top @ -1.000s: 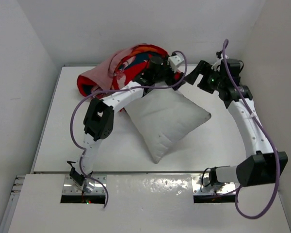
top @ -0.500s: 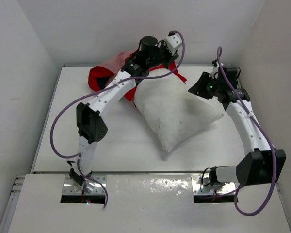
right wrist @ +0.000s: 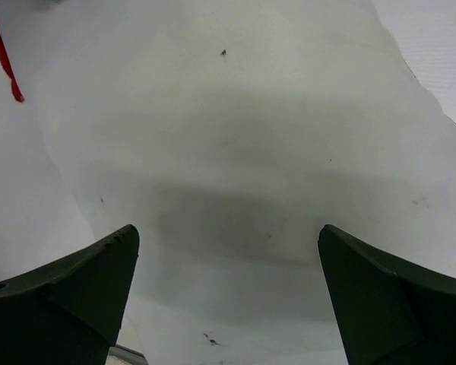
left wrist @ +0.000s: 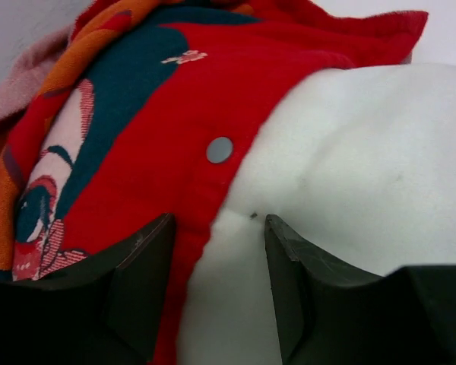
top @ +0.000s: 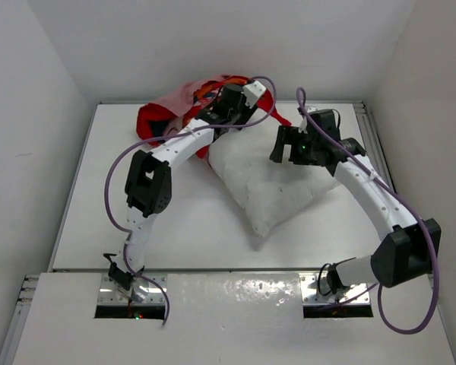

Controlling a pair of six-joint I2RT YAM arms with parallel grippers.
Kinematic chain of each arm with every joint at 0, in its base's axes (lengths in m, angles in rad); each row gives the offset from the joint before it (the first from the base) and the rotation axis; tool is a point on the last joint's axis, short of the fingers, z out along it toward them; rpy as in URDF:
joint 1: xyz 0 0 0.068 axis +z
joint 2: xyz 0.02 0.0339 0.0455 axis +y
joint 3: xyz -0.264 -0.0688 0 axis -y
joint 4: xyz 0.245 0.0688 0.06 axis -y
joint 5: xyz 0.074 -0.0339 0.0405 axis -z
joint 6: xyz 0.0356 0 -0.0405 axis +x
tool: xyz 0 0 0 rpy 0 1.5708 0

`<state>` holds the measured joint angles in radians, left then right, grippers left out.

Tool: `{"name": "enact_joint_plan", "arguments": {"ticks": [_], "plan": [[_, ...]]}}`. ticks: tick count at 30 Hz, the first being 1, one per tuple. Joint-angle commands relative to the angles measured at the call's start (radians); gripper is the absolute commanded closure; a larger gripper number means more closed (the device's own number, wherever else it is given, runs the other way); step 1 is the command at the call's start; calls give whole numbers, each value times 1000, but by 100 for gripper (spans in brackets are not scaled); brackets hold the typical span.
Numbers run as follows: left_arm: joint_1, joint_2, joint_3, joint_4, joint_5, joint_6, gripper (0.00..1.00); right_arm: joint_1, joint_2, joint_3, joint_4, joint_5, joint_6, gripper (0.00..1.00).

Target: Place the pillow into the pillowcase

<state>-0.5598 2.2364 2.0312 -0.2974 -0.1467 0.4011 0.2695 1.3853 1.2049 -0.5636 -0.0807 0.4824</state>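
**Position of parts, near to far**

1. The table (top: 99, 220) carries the pillow (top: 277, 186) at its middle. The pillow lies corner-on: one corner points toward the arm bases, and the opposite end reaches the far side of the table.

2. The right gripper (right wrist: 228, 236) hangs over the right-hand part of the pillow. Its fingers stand wide apart with nothing between them. In the wrist view only white pillow fabric lies below them.

3. The left gripper (left wrist: 219, 228) is at the pillow's far-left end. Its fingers are parted to a moderate gap and are not clamped on anything. The red hem of the pillowcase (top: 156, 122) runs down into that gap and lies on top of the pillow. A snap button (left wrist: 220, 150) sits on the hem just beyond the fingertips.

4. The rest of the pillowcase is bunched at the far-left of the table, against the back wall.

**Governing relation**

The case opening lies far-left of the pillow. Only the pillow's far end is under the hem. The left gripper is nearer the hem and is judged best placed to take it. The right gripper is nearer the pillow body and is judged suited to press it toward the far left.
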Motion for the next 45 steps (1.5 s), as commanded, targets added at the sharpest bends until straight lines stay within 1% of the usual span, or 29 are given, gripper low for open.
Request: {"name": "enact_joint_plan", "arguments": {"ticks": [1, 3, 4, 7, 12, 15, 18, 19, 21, 22, 23, 24, 25, 27, 30, 31, 35, 37, 39, 41, 42, 44, 45], "plan": [[29, -35, 18, -29, -39, -44, 51, 30, 23, 35, -9, 76, -30, 1], [37, -5, 12, -71, -19, -51, 51, 54, 37, 48, -16, 126, -33, 1], [46, 3, 12, -87, -33, -71, 51, 62, 40, 56, -18, 139, -36, 1], [63, 11, -3, -75, -88, -90, 51, 95, 67, 100, -33, 165, -36, 1], [74, -9, 6, -32, -117, -71, 51, 155, 122, 171, -22, 205, -61, 1], [86, -9, 9, -34, -129, -70, 53, 175, 173, 200, -19, 234, -54, 1], [124, -18, 9, -55, -74, -139, 54, 171, 221, 188, 14, 213, -33, 1], [136, -30, 9, -65, -27, -193, 51, 168, 250, 194, 14, 199, -19, 1], [182, -46, 15, -75, 69, -249, 48, 168, 276, 202, 16, 196, -7, 1], [198, -53, 23, -91, 172, -296, 45, 165, 290, 196, 34, 194, 7, 1], [221, -57, 44, -103, 212, -314, 44, 163, 293, 173, 48, 193, 16, 1], [227, -63, 49, -115, 245, -323, 41, 160, 293, 157, 60, 190, 27, 1], [231, -72, 53, -117, 280, -320, 40, 154, 296, 127, 85, 191, 33, 1], [229, -77, 69, -128, 274, -292, 39, 146, 299, 101, 94, 185, 47, 2], [202, -66, 64, -147, 168, -204, 38, 137, 304, 73, 94, 165, 62, 3], [195, -61, 43, -144, 104, -170, 39, 142, 299, 59, 97, 165, 65, 3], [195, -69, -37, -114, 26, -140, 40, 155, 271, 27, 103, 186, 59, 2], [205, -70, -55, -111, 50, -143, 43, 158, 262, 19, 108, 202, 56, 1], [215, -72, -58, -118, 76, -143, 61, 171, 252, 19, 117, 206, 44, 1], [215, -73, -33, -137, 142, -140, 84, 183, 250, 19, 149, 202, 33, 1], [209, -78, 18, -184, 265, -133, 100, 192, 257, 22, 180, 170, 32, 1], [190, -81, 91, -259, 401, -107, 100, 197, 279, 36, 211, 112, 41, 1], [178, -84, 130, -349, 468, -61, 100, 200, 296, 41, 229, 86, 67, 4]]}}
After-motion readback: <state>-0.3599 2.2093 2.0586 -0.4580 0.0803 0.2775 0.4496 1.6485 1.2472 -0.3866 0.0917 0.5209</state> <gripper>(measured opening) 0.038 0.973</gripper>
